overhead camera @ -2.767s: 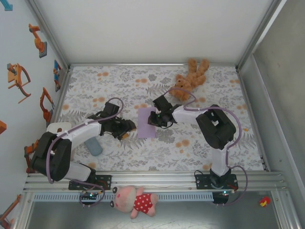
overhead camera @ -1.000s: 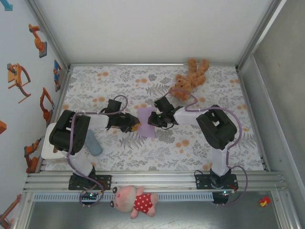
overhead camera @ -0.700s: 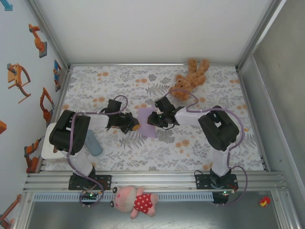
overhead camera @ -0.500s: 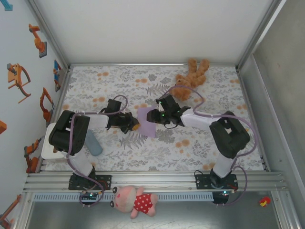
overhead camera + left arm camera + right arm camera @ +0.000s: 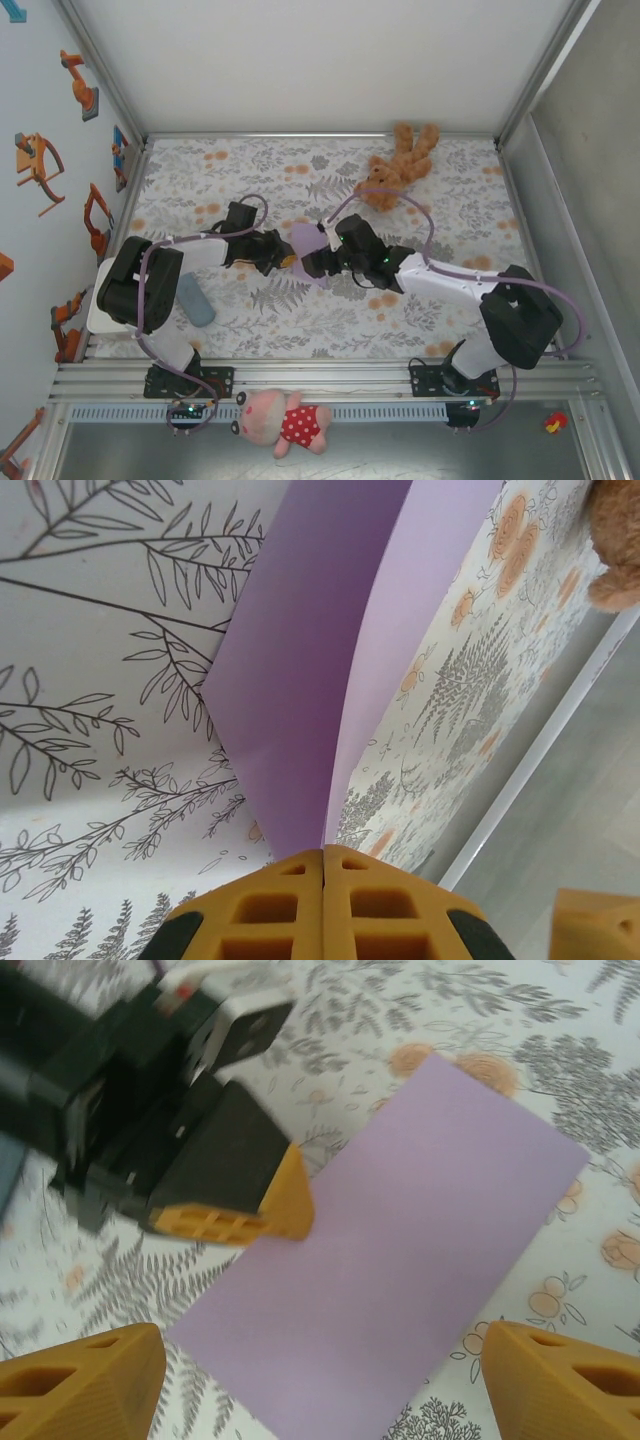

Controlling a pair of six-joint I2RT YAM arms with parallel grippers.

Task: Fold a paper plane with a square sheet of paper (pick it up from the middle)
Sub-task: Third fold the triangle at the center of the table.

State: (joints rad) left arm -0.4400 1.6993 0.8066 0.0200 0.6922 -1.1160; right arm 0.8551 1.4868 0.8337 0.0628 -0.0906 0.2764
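The square sheet of paper [image 5: 306, 239] is pale lilac and lies mid-table on the flowered cloth, bent along a crease. My left gripper [image 5: 284, 260] is shut on its left edge. In the left wrist view the yellow fingertips [image 5: 300, 880] press together on the sheet of paper [image 5: 300, 670], which rises from them in a shallow V. My right gripper [image 5: 314, 263] hovers open over the sheet's near part. In the right wrist view its jaws stand wide to either side of the sheet of paper [image 5: 400, 1270], touching nothing, and the left gripper [image 5: 293, 1210] pinches the sheet's edge.
A brown teddy bear [image 5: 400, 163] lies at the back right, close behind the right arm. A small grey-blue pad [image 5: 197, 301] and a white block [image 5: 100, 316] sit near the left arm's base. A pink pig toy [image 5: 286, 421] rests on the front rail. Walls enclose the table.
My right gripper has opened, let go of the sheet and risen. My left gripper has shut on the sheet's left edge, which now lifts off the cloth.
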